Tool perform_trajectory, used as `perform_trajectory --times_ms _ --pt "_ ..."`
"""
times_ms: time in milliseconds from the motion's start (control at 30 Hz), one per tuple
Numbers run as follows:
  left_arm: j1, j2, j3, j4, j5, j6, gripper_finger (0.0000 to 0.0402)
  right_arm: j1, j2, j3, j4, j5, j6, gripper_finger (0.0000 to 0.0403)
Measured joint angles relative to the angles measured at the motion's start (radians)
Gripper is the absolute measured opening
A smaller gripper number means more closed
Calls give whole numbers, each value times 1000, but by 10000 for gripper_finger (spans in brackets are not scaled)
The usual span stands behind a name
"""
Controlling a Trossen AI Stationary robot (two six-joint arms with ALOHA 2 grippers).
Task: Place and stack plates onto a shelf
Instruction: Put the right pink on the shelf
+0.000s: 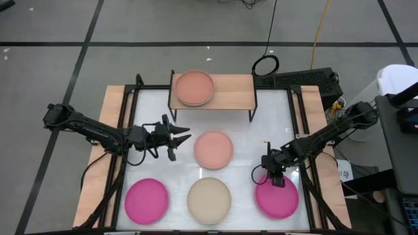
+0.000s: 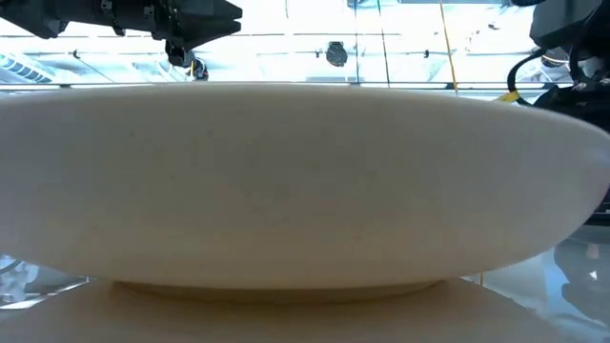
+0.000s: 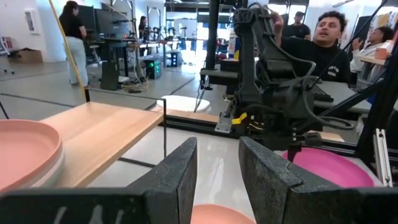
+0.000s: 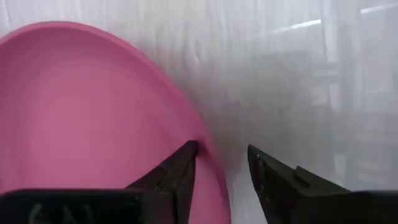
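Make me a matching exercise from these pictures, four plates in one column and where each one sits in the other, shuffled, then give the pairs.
Column one:
1. beige plate
2. peach plate
3. left magenta plate
4. plate stack

Column two:
A. on the shelf
B. middle of the table
C. front row, centre
D. front row, under the left arm

Pairs: 1-C, 2-B, 3-D, 4-A

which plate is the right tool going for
The magenta plate at the table's front right: the right tool straddles its rim, open. The other magenta plate sits front left, untouched.
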Motion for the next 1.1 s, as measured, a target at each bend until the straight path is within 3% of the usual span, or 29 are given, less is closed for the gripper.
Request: perform_trajectory --times_ms 300,833,933,1100 --pt "0 0 0 -6 0 18 124 1 -43 -3 41 -5 -40 10" --pt "0 0 0 -5 1 3 124 -61 -346 71 90 67 -34 1" --pt "0 0 0 -5 1 1 124 -78 -400 121 139 152 -79 1" --pt "0 0 0 -5 1 7 124 -127 -450 214 212 392 -240 1"
